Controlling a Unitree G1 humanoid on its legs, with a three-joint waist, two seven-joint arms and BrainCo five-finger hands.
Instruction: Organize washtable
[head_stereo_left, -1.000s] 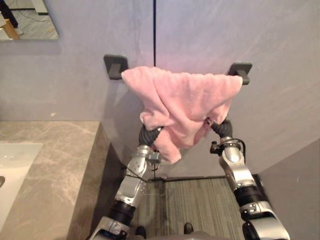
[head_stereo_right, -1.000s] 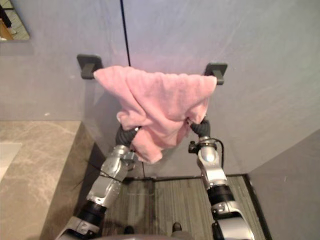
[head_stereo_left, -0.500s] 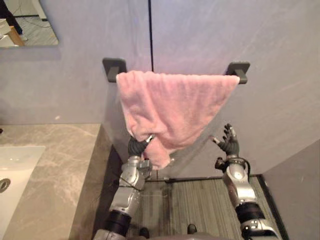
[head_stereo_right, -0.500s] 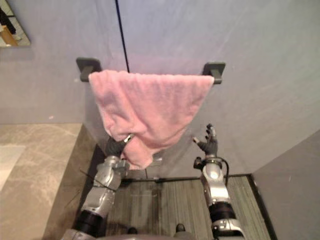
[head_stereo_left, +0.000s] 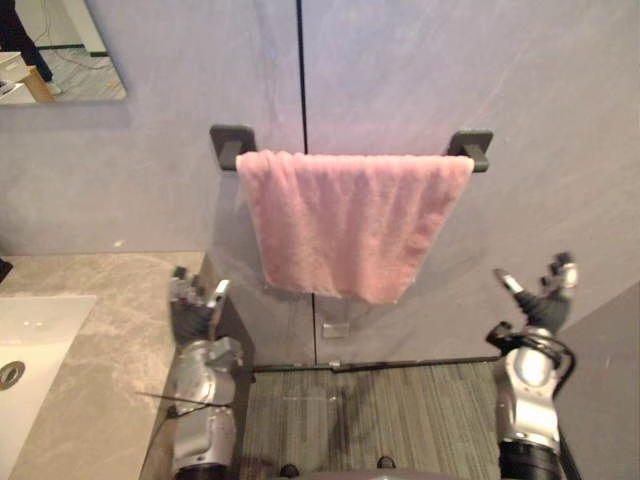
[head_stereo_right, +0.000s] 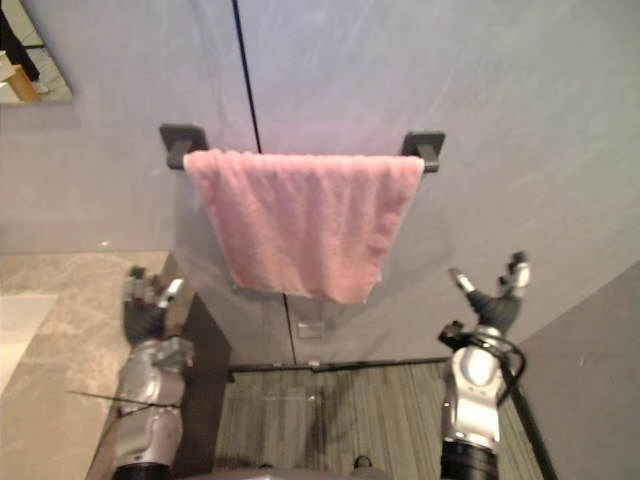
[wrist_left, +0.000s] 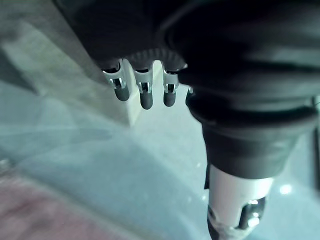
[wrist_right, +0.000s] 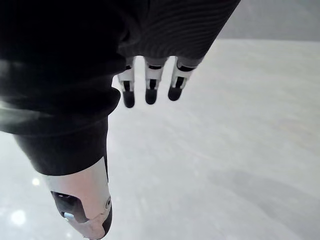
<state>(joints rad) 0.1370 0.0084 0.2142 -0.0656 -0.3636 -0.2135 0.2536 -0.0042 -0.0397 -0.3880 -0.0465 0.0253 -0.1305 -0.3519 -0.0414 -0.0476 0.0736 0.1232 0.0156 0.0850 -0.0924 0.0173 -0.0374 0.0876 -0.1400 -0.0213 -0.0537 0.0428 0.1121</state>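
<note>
**Towel on the rail, both hands free**

In the left eye view, the pink towel (head_stereo_left: 345, 220) hangs spread flat over the wall rail between its dark brackets (head_stereo_left: 232, 145), just beyond the end of the tabletop (head_stereo_left: 100, 330). The left hand (head_stereo_left: 192, 310) is raised by the tabletop's end, and the right hand (head_stereo_left: 540, 300) is well off to the other side. Both have their fingers spread and hold nothing.

The hanging looks done to me. The arms should come down wide of the hem, since a brush could drag the cloth askew.

In the right eye view, the tabletop edge sits close to the left arm and is the one thing to steer round. A mirror (head_stereo_right: 30, 60) shows in the upper corner.

In the left wrist view, the fingers (wrist_left: 145, 97) are straight and empty, with a pink blur beyond them.

In the right wrist view, the fingers (wrist_right: 150, 92) are straight and empty against the bare wall (wrist_right: 240, 150).
</note>
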